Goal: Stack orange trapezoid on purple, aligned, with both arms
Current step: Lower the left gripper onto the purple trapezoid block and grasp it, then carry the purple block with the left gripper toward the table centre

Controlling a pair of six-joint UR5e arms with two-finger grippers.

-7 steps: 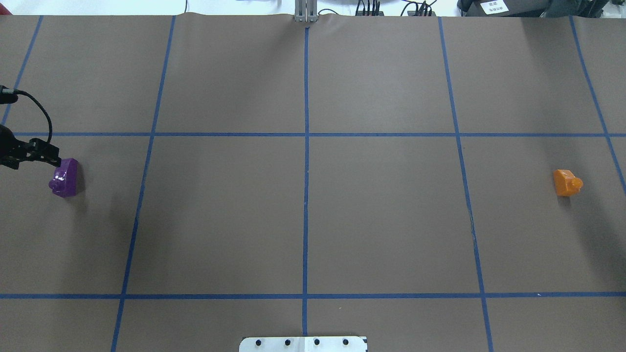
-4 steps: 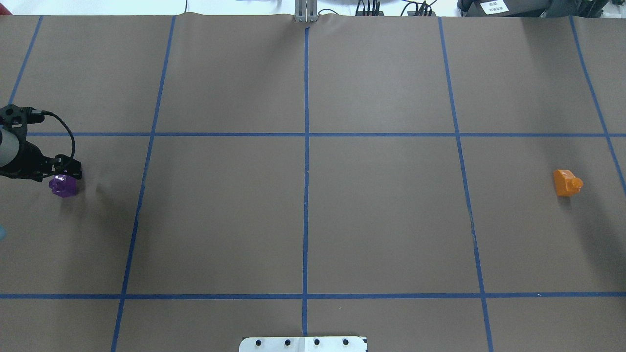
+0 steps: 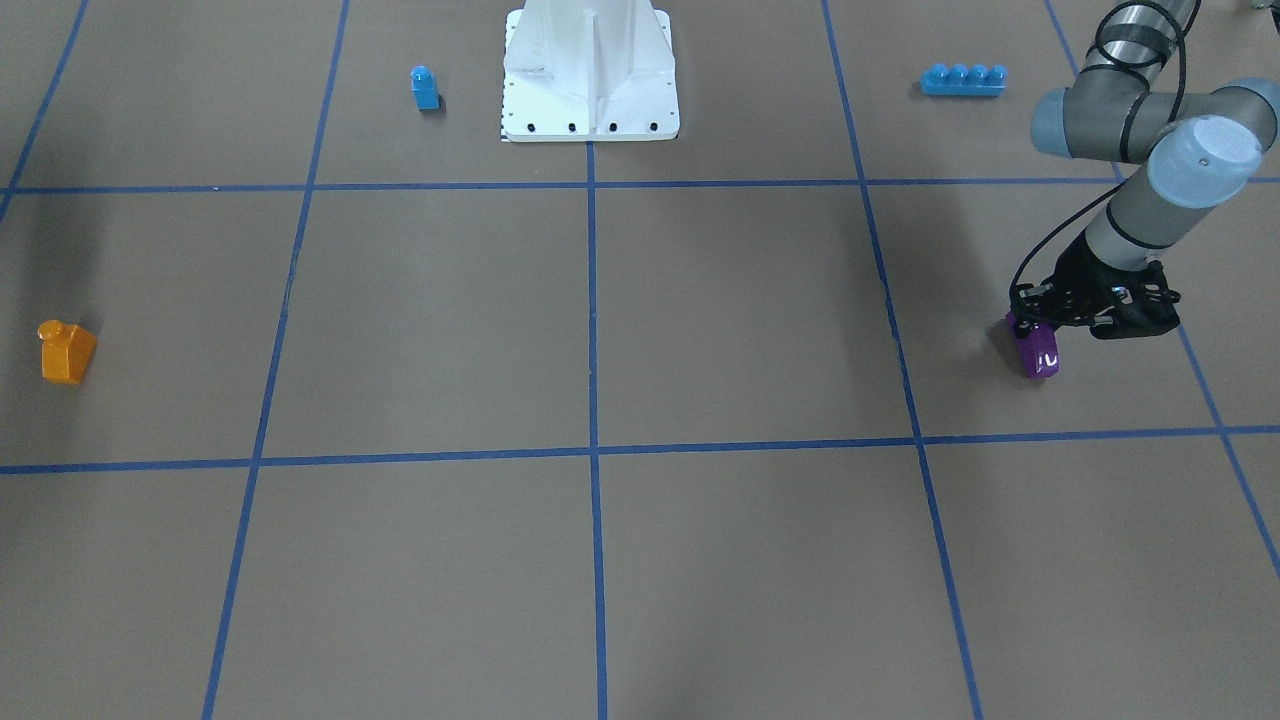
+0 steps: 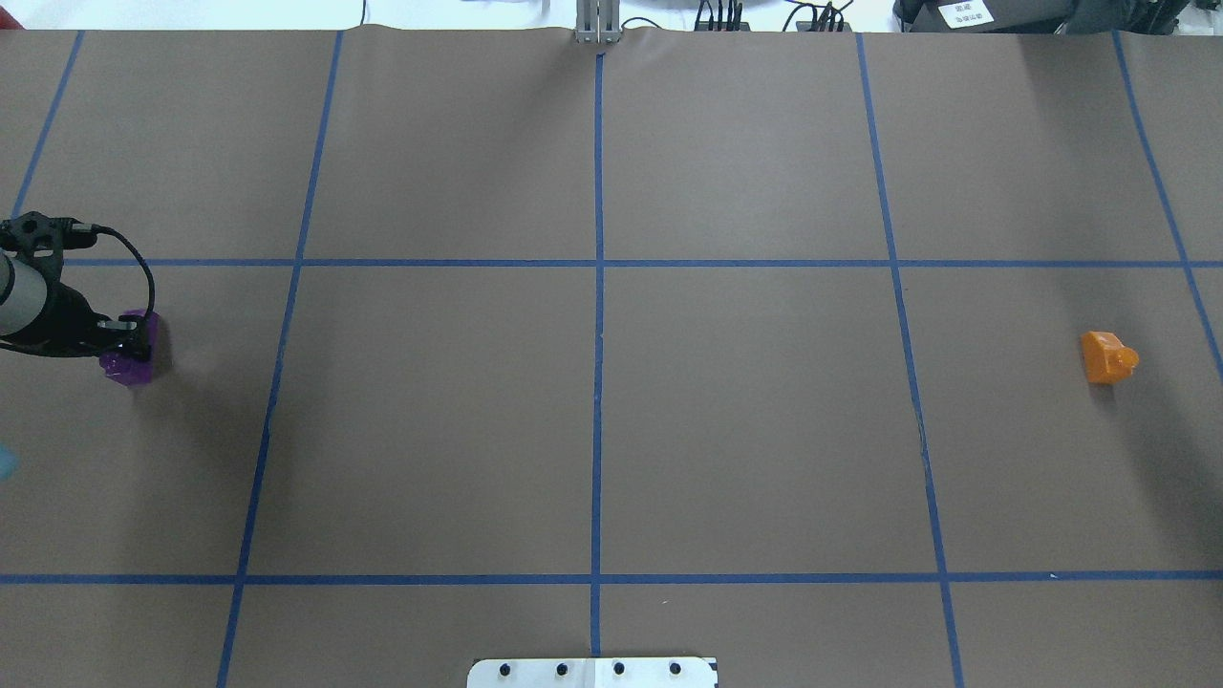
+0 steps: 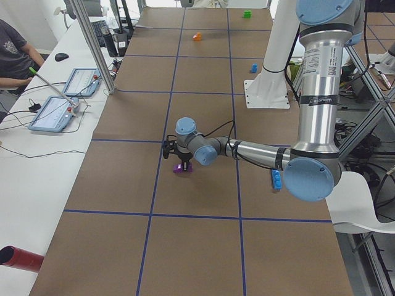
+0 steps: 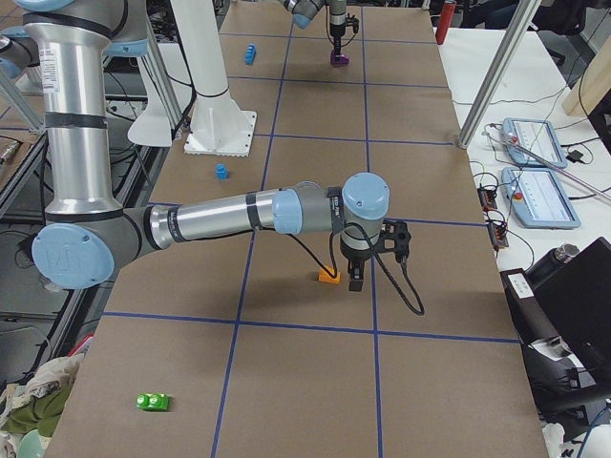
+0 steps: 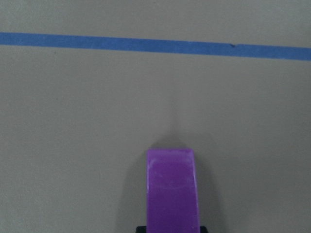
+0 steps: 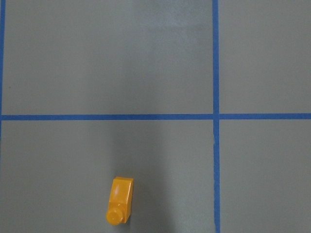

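brown paper tabletop (image 4: 745, 430) gridded in blue tape (image 4: 597, 382). far to the white robot base's (image 3: 590, 70) left, my left gripper (image 3: 1035, 322) straddles the glossy purple wedge brick (image 3: 1040, 358), i judge to anchor it for stacking; the brick is clamped. far to the base's right, my right gripper (image 6: 355, 281) hangs beside the small orange sloped brick (image 6: 329, 278); its jaws are unreadable.

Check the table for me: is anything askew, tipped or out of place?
Nothing stands out. The small orange plastic trapezoid brick sits upright by itself, stud up. The purple plastic wedge brick is at the left gripper, with no damage visible.
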